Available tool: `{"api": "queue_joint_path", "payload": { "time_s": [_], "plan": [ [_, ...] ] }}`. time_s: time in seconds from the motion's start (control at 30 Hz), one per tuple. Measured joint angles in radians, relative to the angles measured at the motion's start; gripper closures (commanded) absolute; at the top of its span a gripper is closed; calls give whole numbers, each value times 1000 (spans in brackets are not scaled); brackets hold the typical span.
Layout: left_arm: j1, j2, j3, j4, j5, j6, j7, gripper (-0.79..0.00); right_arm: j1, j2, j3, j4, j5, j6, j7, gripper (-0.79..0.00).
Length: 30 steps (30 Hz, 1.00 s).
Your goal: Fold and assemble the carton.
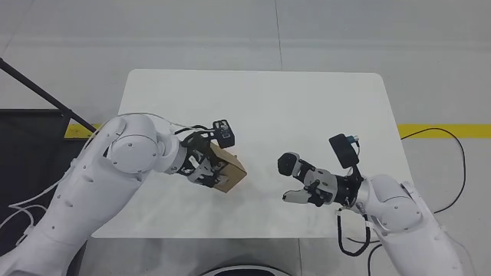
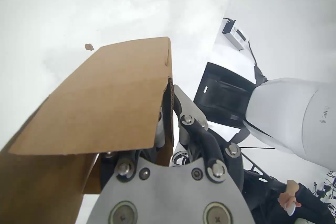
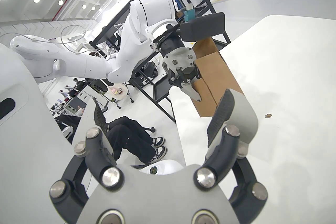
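The carton point(image 1: 229, 173) sits a little toward 8 o'clock from the middle of the table point(image 1: 307, 100), tilted, with one corner pointing to 3 o'clock. The left gripper point(image 1: 205, 170) comes at it from 9 o'clock and holds it. In the left wrist view the gripper point(image 2: 172, 114) pinches one wall of the carton point(image 2: 105, 93), with one finger outside the corrugated edge and the other inside. A broad brown panel spreads out above the grip. Whether the carton's low edge touches the table cannot be told.

The right gripper point(image 1: 291, 180) is at 3 o'clock from the carton, apart from it, with a strip of tabletop between them. Its fingers are spread wide and hold nothing. The right wrist view shows that spread of the gripper point(image 3: 162, 101). Past it are the carton point(image 3: 215, 72) and the left gripper point(image 3: 191, 88), both over the table's middle part.

Both grippers are over the middle part of the table. The 12 o'clock edge is well apart from them, and so are the 3 and 9 o'clock edges. A small brown scrap point(image 3: 268, 116) lies on the table near the carton, and the left wrist view also shows the scrap point(image 2: 89, 46).
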Motion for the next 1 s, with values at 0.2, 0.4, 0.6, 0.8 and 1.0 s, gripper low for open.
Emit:
{"api": "queue_joint_path", "payload": {
  "time_s": [0.2, 0.4, 0.6, 0.8, 1.0],
  "plan": [
    [6, 0, 6, -4, 13, -7, 9, 0, 0, 0, 0, 0, 0, 0, 0, -785],
    [-30, 13, 81, -37, 191, -78, 78, 0, 0, 0, 0, 0, 0, 0, 0, -785],
    [-107, 52, 206, -51, 370, -175, 174, 0, 0, 0, 0, 0, 0, 0, 0, -785],
    [-235, 114, 425, -30, 508, -291, 290, 0, 0, 0, 0, 0, 0, 0, 0, -785],
    [-406, 164, 636, -24, 508, -339, 339, 0, 0, 0, 0, 0, 0, 0, 0, -785]
  ]
}}
